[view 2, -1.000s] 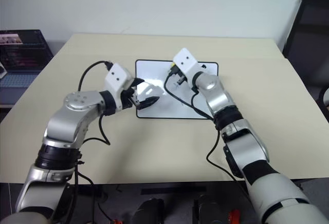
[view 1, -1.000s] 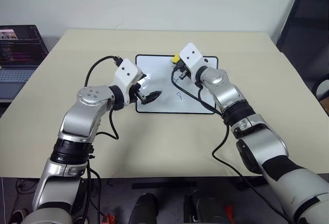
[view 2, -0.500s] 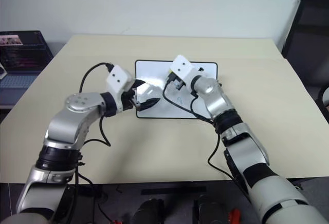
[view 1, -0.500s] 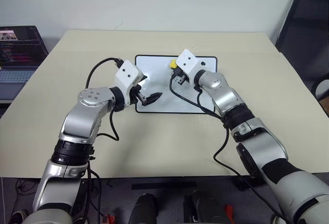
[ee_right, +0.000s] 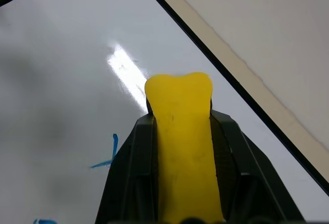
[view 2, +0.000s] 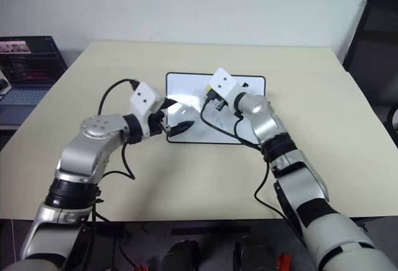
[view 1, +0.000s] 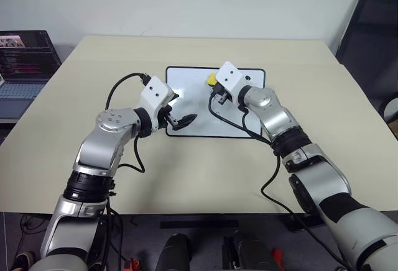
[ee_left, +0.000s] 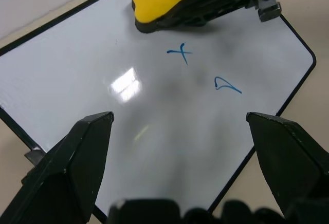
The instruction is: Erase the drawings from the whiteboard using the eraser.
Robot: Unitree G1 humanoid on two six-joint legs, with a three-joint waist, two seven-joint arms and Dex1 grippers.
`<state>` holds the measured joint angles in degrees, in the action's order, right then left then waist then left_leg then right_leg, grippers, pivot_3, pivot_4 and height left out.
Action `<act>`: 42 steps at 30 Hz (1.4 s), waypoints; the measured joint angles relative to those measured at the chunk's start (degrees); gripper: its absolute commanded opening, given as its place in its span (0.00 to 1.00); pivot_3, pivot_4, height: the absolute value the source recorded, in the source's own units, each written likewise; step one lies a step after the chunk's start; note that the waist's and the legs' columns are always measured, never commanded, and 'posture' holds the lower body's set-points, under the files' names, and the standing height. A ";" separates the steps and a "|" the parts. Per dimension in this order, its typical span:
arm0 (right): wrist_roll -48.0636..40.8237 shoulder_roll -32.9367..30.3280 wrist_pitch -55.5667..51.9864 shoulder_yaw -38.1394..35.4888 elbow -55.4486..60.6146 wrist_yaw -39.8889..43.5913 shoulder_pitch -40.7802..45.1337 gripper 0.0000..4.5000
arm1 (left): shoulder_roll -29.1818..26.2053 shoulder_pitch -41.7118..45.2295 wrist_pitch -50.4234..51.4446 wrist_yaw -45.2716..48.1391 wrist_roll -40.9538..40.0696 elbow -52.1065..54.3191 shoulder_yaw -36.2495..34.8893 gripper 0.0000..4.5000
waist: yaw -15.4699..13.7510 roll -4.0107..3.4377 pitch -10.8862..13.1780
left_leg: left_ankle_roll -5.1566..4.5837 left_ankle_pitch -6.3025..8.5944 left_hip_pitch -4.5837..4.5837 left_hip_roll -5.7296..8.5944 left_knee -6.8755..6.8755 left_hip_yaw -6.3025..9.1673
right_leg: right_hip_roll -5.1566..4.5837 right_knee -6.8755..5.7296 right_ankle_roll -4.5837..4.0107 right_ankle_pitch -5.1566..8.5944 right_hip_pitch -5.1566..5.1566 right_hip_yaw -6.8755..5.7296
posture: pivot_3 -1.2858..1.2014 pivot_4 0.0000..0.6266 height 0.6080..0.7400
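Note:
The whiteboard [view 1: 193,91] lies flat in the middle of the table. My right gripper [ee_right: 182,118] is shut on the yellow eraser [view 1: 212,79] and holds it over the board near its far edge. In the left wrist view the eraser [ee_left: 169,0] sits just beyond two blue drawings, an "x" [ee_left: 181,53] and a "9"-like mark [ee_left: 226,85]. My left gripper [view 1: 185,107] hovers open over the board's near left part with nothing between its fingers.
An open laptop [view 1: 25,59] stands off the table's left side. A black chair [view 1: 373,28] is at the far right. Cables loop from both wrists over the beige table [view 1: 199,165].
The right arm has shifted its pose slightly, and the eraser stays near the board's far edge. The left gripper has not moved.

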<state>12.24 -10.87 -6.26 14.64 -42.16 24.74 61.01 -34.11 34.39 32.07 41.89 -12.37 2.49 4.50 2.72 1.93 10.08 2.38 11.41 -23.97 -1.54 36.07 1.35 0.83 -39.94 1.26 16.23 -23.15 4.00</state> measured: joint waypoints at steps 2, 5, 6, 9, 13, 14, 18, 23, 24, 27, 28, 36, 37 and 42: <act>0.00 -0.24 -1.01 -0.09 2.14 0.01 -1.27 0.23 | 0.04 -0.01 -0.05 0.00 0.00 0.00 0.00 1.00 | 0.02 0.00 0.00 | 0.00 0.00 0.01 -0.02 0.00 0.00 | 0.01 0.00 0.00 0.00 0.00 0.00 | 0.52 0.24 1.00; -1.12 -0.02 -2.83 -1.39 5.42 -0.03 -3.16 0.23 | 0.14 -0.01 -0.05 -0.01 0.01 0.00 0.00 1.00 | 0.03 0.00 0.00 | 0.00 0.00 0.00 -0.04 -0.01 0.01 | 0.02 -0.01 -0.01 0.00 -0.02 -0.01 | 0.52 0.24 1.00; -2.15 0.20 -3.91 -2.43 6.81 0.00 -3.99 0.23 | 0.16 -0.01 -0.05 -0.05 0.01 -0.01 0.00 1.00 | 0.03 0.00 0.00 | 0.00 0.00 -0.01 -0.04 -0.02 0.01 | 0.02 0.00 -0.01 0.00 -0.02 -0.01 | 0.52 0.24 1.00; -7.17 1.25 -8.87 -6.43 13.58 0.60 -7.08 0.23 | 0.24 -0.15 -0.05 -0.34 -0.06 -0.03 -0.25 1.00 | 0.17 -0.01 0.01 | 0.00 0.00 -0.12 -0.04 -0.03 0.04 | 0.01 0.03 -0.01 0.00 -0.09 0.00 | 0.52 0.24 1.00; -16.64 1.64 -18.75 -11.36 32.28 3.89 -13.29 0.23 | 1.27 -2.15 -0.19 -1.26 -1.60 0.00 -2.86 1.00 | 0.18 -0.02 0.01 | 0.00 0.02 -0.17 -0.09 -0.08 0.14 | 0.00 0.11 -0.03 0.02 -0.11 -0.04 | 0.52 0.24 1.00; -19.00 0.73 -21.40 -11.81 37.87 5.12 -15.70 0.23 | 1.37 -3.15 -0.60 -1.19 -2.19 0.15 -3.59 1.00 | 0.15 -0.01 0.01 | 0.00 0.02 -0.17 -0.09 -0.10 0.15 | -0.01 0.13 -0.04 0.03 -0.10 -0.06 | 0.52 0.24 1.00; -25.23 -5.28 -31.50 -13.25 54.30 8.24 -27.48 0.23 | 1.32 -8.88 -2.72 -0.69 -3.53 1.51 -6.18 1.00 | 0.04 -0.01 0.01 | 0.00 0.03 -0.22 -0.07 -0.08 0.12 | -0.06 0.25 -0.05 0.04 -0.08 -0.05 | 0.52 0.24 1.00; -30.22 -8.95 -37.51 -14.98 66.44 8.83 -37.51 0.23 | 1.73 -12.91 -3.68 -0.99 -5.42 3.65 -8.70 1.00 | 0.15 -0.01 0.01 | 0.00 0.03 -0.17 -0.15 -0.06 0.06 | -0.02 0.26 0.21 0.19 -0.07 -0.02 | 0.52 0.24 1.00; -30.56 -9.14 -37.60 -15.00 67.55 8.78 -38.59 0.23 | 1.75 -13.31 -3.85 -0.95 -5.63 4.03 -8.88 1.00 | 0.22 -0.01 0.01 | 0.00 0.02 -0.14 -0.15 -0.06 0.05 | -0.02 0.25 0.21 0.19 -0.07 -0.02 | 0.52 0.24 1.00; -30.29 -9.93 -36.29 -14.29 69.13 8.29 -42.43 0.23 | 1.75 -14.43 -4.61 -0.53 -5.71 4.25 -9.20 1.00 | 0.24 -0.01 0.01 | 0.00 0.02 -0.07 -0.14 -0.06 0.01 | 0.03 0.25 0.23 0.20 -0.02 -0.01 | 0.52 0.24 1.00; -29.83 -9.96 -35.61 -13.92 69.08 7.67 -43.43 0.23 | 1.75 -14.67 -5.00 -0.40 -5.70 4.25 -9.28 1.00 | 0.24 0.00 0.01 | -0.01 0.02 -0.07 -0.13 -0.06 -0.01 | 0.04 0.26 0.24 0.21 -0.02 0.02 | 0.52 0.24 1.00; -26.69 -10.49 -31.55 -9.81 67.72 5.91 -43.08 0.23 | 1.72 -14.52 -7.10 -0.01 -5.63 3.42 -9.39 1.00 | 0.27 0.01 0.01 | -0.01 0.02 -0.08 -0.12 -0.07 -0.04 | 0.08 0.31 0.25 0.21 -0.02 0.03 | 0.52 0.24 1.00; -26.43 -10.51 -31.28 -9.36 67.16 5.83 -42.15 0.23 | 1.70 -14.53 -7.56 0.06 -5.63 3.30 -9.39 1.00 | 0.27 0.01 0.01 | -0.01 0.02 -0.08 -0.12 -0.06 -0.04 | 0.08 0.31 0.25 0.21 -0.02 0.03 | 0.52 0.24 1.00; -24.70 -11.09 -29.43 -7.18 66.30 6.01 -39.78 0.23 | 1.65 -14.53 -8.94 0.24 -5.58 2.08 -9.39 1.00 | 0.14 0.01 0.01 | -0.01 0.02 -0.12 -0.12 -0.08 -0.01 | 0.08 0.37 0.25 0.21 -0.02 0.00 | 0.52 0.24 1.00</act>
<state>-12.46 -21.96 -35.69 7.46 24.13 30.75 21.23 -32.46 19.87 23.13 42.13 -17.95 4.57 -4.90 2.86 1.94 10.10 2.37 11.43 -24.09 -1.66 35.99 1.34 0.90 -39.56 1.51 16.43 -23.17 4.00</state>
